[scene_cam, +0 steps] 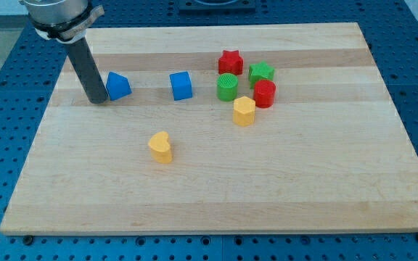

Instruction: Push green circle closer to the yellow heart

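Note:
The green circle point(227, 88) stands right of centre near the view's top, in a cluster of blocks. The yellow heart point(161, 146) lies alone, lower and to the left of it, near the board's middle. My tip point(97, 101) rests on the board at the upper left, just left of a blue triangle-like block point(117, 86) and almost touching it. The tip is far to the left of the green circle.
A blue cube point(182, 85) sits between the blue triangle and the green circle. Around the green circle are a red star point(231, 62), a green star point(261, 72), a red cylinder point(265, 94) and a yellow hexagon point(244, 111). The wooden board point(216, 203) has blue pegboard around it.

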